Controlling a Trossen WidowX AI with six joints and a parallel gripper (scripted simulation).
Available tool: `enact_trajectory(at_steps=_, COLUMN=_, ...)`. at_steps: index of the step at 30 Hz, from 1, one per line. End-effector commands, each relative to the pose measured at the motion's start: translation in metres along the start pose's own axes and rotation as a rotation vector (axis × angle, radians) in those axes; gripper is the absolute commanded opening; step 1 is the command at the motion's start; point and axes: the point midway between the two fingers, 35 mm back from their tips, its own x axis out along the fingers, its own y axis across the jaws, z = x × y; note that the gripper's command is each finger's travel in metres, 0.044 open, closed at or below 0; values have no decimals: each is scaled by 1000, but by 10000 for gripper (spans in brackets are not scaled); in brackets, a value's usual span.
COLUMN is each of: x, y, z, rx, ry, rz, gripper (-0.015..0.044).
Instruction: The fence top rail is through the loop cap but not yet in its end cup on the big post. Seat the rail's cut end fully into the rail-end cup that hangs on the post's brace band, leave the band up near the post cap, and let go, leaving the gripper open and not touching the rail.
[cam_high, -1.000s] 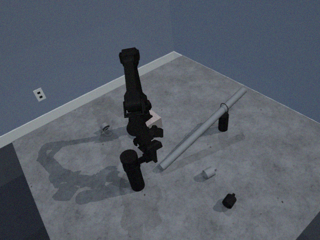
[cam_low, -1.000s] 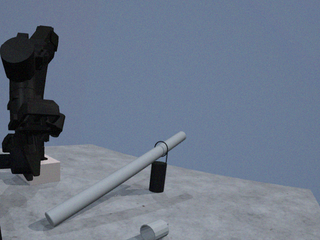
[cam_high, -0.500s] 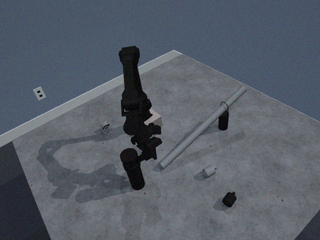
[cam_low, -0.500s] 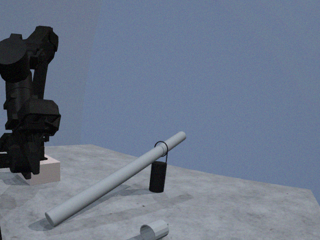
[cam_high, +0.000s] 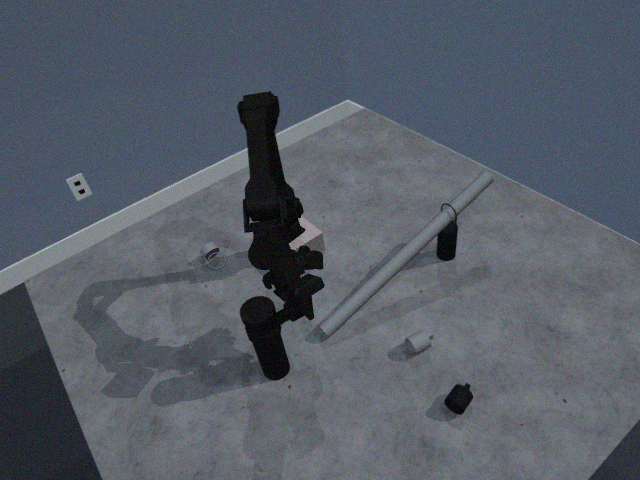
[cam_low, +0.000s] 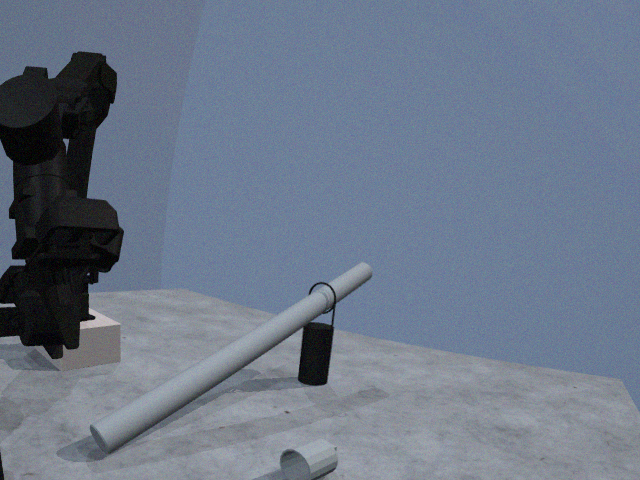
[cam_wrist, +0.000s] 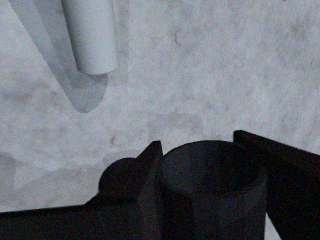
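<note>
The pale rail (cam_high: 382, 276) (cam_low: 206, 374) (cam_wrist: 92, 40) slants through the loop cap's ring (cam_low: 335, 299) on the small black post (cam_high: 447, 242) (cam_low: 315, 353). Its lower end lies near the floor, outside and apart from the cup. The big black post (cam_high: 271, 356) stands upright with its cap (cam_high: 257, 310) on top. The dark rail-end cup (cam_wrist: 215, 192) is beside the post near its cap, mouth facing up in the wrist view. My gripper (cam_high: 305, 305) (cam_wrist: 197, 143) is shut on this cup, one finger on each side. The brace band is hard to make out against the dark post.
A loose pale cup (cam_high: 416, 343) (cam_low: 319, 457) lies right of the rail's lower end. A loose black fitting (cam_high: 458, 399) lies nearer the front. A pale ringed fitting (cam_high: 209, 250) lies left of the arm. A pinkish block (cam_high: 312, 235) (cam_low: 98, 343) is behind the gripper.
</note>
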Motion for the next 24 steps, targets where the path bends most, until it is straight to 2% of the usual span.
enact_trajectory(at_steps=1, x=0, y=0, z=0, rx=0, ry=0, rz=0, gripper=0)
enact_trajectory(at_steps=6, x=0, y=0, z=0, rx=0, ry=0, rz=0, gripper=0)
enact_trajectory(at_steps=16, x=-1, y=0, z=1, rx=0, ry=0, rz=0, gripper=263)
enact_trajectory(at_steps=22, x=-14, y=-10, z=17, rx=-2, ry=-2, rz=0, gripper=420)
enact_trajectory(at_steps=24, x=-21, y=-14, z=25, rx=-3, ry=-4, rz=0, gripper=440)
